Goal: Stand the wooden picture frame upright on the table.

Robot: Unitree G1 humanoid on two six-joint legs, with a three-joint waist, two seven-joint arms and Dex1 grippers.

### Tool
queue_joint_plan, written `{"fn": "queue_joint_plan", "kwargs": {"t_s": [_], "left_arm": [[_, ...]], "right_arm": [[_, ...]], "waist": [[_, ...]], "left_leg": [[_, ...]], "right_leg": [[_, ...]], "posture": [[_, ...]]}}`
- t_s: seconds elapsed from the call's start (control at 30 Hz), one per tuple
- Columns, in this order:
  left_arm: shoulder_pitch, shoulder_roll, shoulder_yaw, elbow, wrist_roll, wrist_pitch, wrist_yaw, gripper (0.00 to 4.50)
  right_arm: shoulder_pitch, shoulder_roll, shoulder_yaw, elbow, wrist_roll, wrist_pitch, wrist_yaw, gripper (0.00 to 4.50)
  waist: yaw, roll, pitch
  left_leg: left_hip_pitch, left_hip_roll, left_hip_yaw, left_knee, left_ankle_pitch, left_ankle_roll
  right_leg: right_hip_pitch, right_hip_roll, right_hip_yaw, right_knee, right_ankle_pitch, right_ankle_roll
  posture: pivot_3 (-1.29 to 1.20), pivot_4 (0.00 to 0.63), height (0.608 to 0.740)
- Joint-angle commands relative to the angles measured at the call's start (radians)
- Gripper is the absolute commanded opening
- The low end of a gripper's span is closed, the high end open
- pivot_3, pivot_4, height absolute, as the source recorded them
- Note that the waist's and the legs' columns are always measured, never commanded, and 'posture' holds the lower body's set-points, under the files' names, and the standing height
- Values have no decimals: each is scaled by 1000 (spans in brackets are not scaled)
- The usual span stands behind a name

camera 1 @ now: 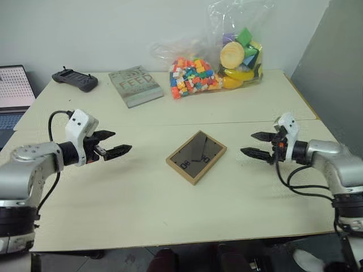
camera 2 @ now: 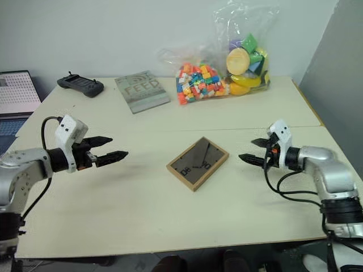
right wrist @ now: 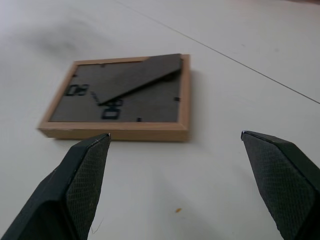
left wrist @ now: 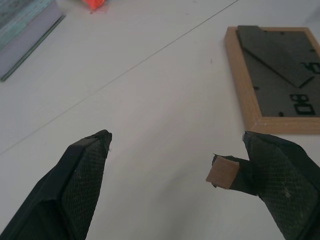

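The wooden picture frame [camera 1: 196,156] lies flat on the table [camera 1: 142,204] near its middle, dark back panel up with its stand folded against it. My left gripper [camera 1: 116,143] hovers open to the frame's left, fingers pointing toward it, nothing between them. My right gripper [camera 1: 253,144] hovers open to the frame's right, also facing it and apart from it. In the right wrist view the frame [right wrist: 120,97] sits just beyond the open fingertips [right wrist: 92,150]. The left wrist view has the frame [left wrist: 275,75] off to one side, past the open fingertips [left wrist: 90,150].
At the back of the table lie a grey "FEED" book [camera 1: 135,85], a black handheld controller [camera 1: 75,79], and a clear bag of coloured bricks and toys [camera 1: 218,62]. A laptop [camera 1: 12,93] sits past the table's left edge. A grey panel [camera 1: 334,62] stands at the right.
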Motion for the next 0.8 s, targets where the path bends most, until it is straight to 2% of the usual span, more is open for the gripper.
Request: {"fn": "queue_joint_plan", "kwargs": {"t_s": [0.03, 0.33, 0.37, 0.47, 0.57, 0.77, 0.8], "left_arm": [[-50, 3, -37, 57, 42, -71, -41, 4500], [-88, -44, -50, 109, 61, -107, -38, 4500], [-95, -53, -54, 116, 63, -117, -42, 4321], [-115, -67, -67, 133, 68, -138, -67, 3796], [-144, -87, -82, 145, 74, -141, -67, 3123], [-181, -187, -149, 201, 145, -206, -26, 2025], [-197, -220, -165, 224, 166, -226, 1, 1732]], "right_arm": [[-17, -38, 15, -14, 1, -3, 58, 4449], [43, -33, -13, -66, -2, 14, -2, 4449], [46, -30, -18, -75, 4, 26, -15, 4492], [47, -27, -28, -105, 27, 58, -35, 3939], [60, -28, -28, -123, 22, 59, -53, 3202], [83, 50, -19, -180, 16, 100, -178, 1978], [89, 70, -7, -173, -4, 91, -204, 1662]], "waist": [[0, 0, 0], [-2, 0, 0], [0, -1, 0], [0, -1, 0], [0, -1, 0], [0, -1, 0], [0, -1, 0]], "left_leg": [[0, 0, 0, 0, 0, 0], [-2, 0, 1, 0, 0, 0], [-2, 0, 0, 1, 0, 0], [-2, 0, 0, 1, 0, 0], [-3, 0, 0, 1, 0, 0], [-2, 0, 0, 1, 0, 0], [-3, 0, 0, 2, 0, 0]], "right_leg": [[0, 0, 0, 0, 0, 0], [-2, 0, 0, 0, 0, 0], [-2, 0, 0, 0, 0, 0], [-2, 0, 0, 1, 0, 0], [-2, 0, 0, 1, 0, 0], [-1, 0, 0, 1, 0, 0], [-1, 0, 0, 1, 0, 0]], "posture": [[0, 150, 740], [0, 150, 740], [0, 150, 740], [0, 150, 740], [0, 150, 740], [0, 150, 740], [0, 150, 740]]}}
